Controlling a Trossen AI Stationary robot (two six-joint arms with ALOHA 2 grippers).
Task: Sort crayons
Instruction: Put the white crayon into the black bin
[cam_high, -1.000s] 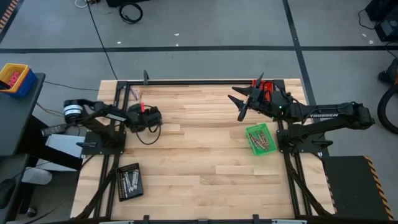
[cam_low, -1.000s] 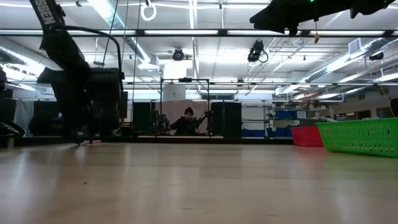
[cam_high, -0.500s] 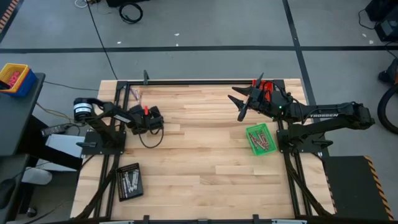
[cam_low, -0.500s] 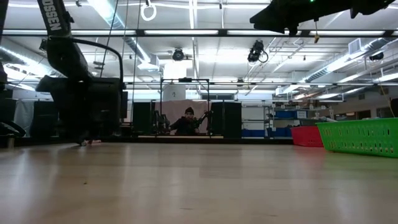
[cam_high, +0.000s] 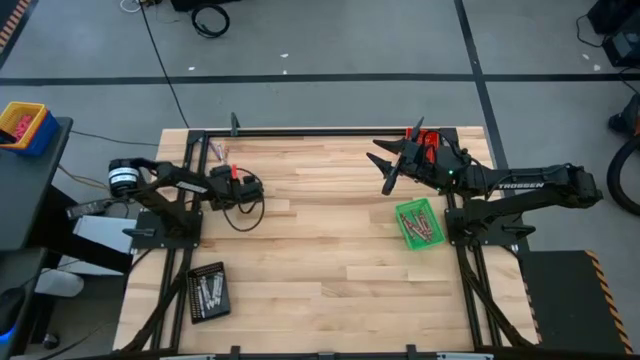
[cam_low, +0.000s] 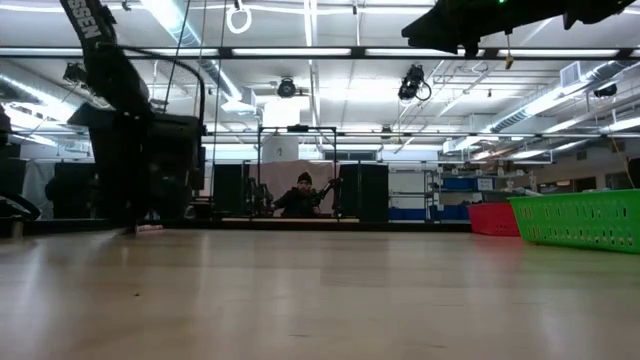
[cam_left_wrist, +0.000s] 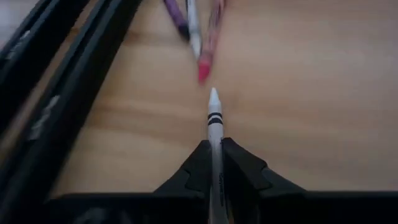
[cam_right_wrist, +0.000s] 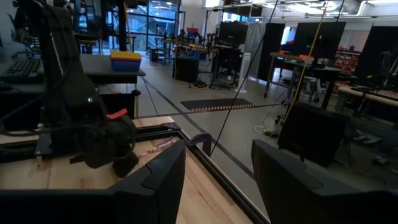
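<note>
1. Left gripper (cam_left_wrist: 214, 163) is clamped on a white crayon (cam_left_wrist: 214, 118), whose tip pokes out ahead of the fingers over the wooden table (cam_high: 320, 230). In the high view this gripper (cam_high: 222, 186) sits at the table's far left.
2. Loose crayons (cam_left_wrist: 194, 31) lie on the wood just beyond the held one's tip: a purple one, a pale one and a pink-red one (their far ends run out of the wrist picture). From above they show as a small cluster (cam_high: 218, 151) near the far-left corner.
3. Right gripper (cam_high: 390, 160) hangs above the far right of the table, fingers (cam_right_wrist: 152, 180) spread apart, holding nothing.
4. Green tray (cam_high: 417, 222) with crayons sits at right; a red tray (cam_high: 428, 141) is beyond it, partly under the right arm; a black tray (cam_high: 208, 291) is at near left.
</note>
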